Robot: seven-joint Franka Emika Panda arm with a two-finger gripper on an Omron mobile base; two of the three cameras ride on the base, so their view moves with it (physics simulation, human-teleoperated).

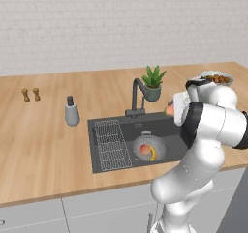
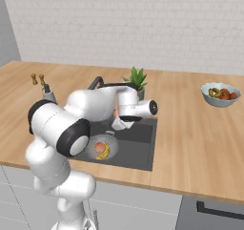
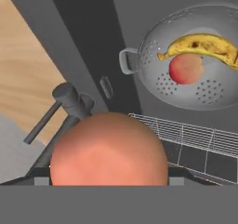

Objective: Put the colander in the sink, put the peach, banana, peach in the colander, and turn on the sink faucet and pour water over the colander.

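Second peach (image 3: pixel 108 148) sits between the gripper (image 3: pixel 108 179) jaws, spread wide around it, carried above the sink (image 1: pixel 160 122) beside the faucet (image 1: pixel 137 97). Colander (image 1: pixel 149 148) rests on the sink floor near its front edge, already holding one peach (image 3: pixel 186 69) and the banana (image 3: pixel 204 46). Next, I judge: move over the colander, lower, release. Wooden counter (image 1: pixel 43 135), white brick wall (image 1: pixel 97 24) behind.

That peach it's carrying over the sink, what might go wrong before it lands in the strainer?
The end effector holds the second peach above the sink, off to one side of the colander. Released here, it would likely hit the colander's rim or basin floor. The faucet stands close by, so the arm might bump it. A peach and banana already fill the colander's middle, so the new one may roll.
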